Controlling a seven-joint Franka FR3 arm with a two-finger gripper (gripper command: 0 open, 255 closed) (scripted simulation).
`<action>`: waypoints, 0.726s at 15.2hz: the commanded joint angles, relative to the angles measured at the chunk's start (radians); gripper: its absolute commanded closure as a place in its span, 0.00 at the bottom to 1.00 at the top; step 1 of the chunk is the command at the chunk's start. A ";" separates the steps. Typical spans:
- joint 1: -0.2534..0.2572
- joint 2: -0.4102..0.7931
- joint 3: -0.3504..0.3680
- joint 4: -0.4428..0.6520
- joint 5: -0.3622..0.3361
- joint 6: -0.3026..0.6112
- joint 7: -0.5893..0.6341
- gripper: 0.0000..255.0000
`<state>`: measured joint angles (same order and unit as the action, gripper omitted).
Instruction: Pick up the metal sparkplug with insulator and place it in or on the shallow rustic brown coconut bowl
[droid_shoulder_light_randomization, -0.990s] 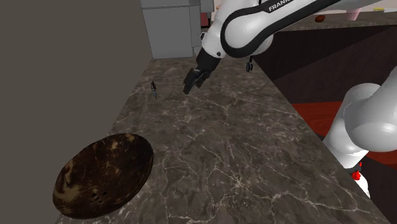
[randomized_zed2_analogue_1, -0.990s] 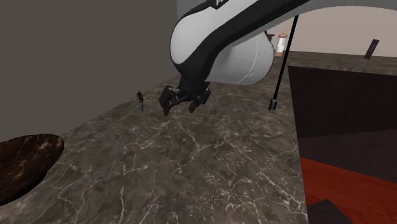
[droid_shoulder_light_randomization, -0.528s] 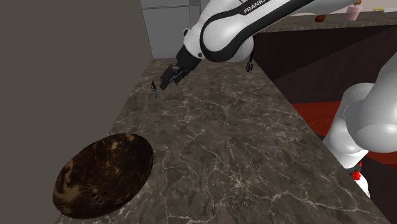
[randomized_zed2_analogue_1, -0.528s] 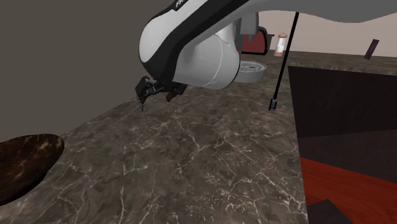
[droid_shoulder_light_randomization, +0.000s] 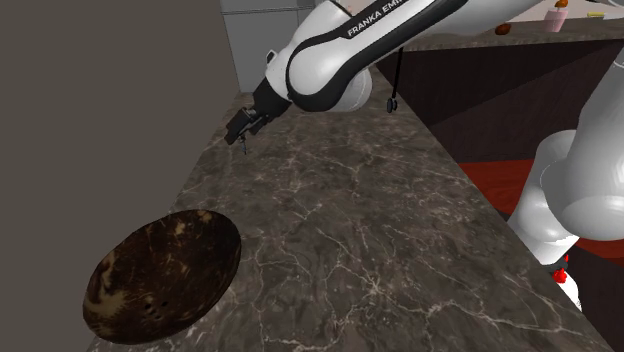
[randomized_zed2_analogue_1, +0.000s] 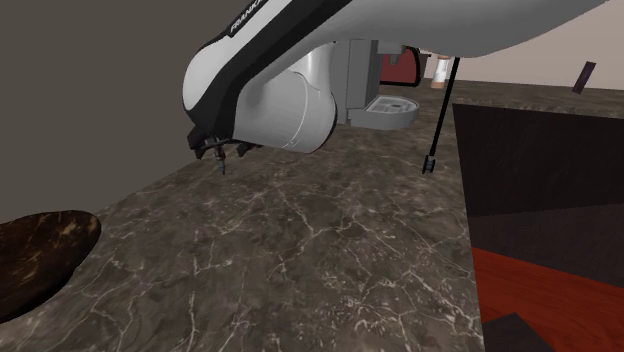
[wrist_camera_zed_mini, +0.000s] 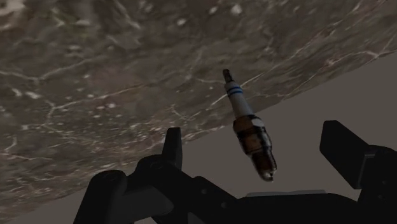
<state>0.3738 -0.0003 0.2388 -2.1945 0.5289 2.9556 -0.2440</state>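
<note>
Low over the marbled counter, pincer open, sparkplug between its fingers, untouched.

Sparkplug standing on bench beside wall, between fingers, seemingly untouched, bowl well apart on bench, shoulder view's lower left

The only writing that can be read stands on the white arm. In the shoulder view, capital letters run along its upper link and spell "FRANKA EMI"; after that the word passes out of sight and cannot be followed. In the second exterior view a short line of letters stands on the same arm near the picture's top edge, but it is seen at a steep angle and cannot be read. In the wrist view the sparkplug bears two blue rings around its pale insulator; whether it carries any letters or numbers cannot be told.
</note>
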 joint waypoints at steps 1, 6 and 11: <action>0.002 0.030 0.002 0.020 -0.010 0.013 0.007 0.00; 0.005 0.055 0.003 0.033 -0.014 0.025 0.008 0.00; 0.005 0.055 0.003 0.033 -0.014 0.025 0.008 1.00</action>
<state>0.3790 0.0547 0.2415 -2.1612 0.5147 2.9808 -0.2359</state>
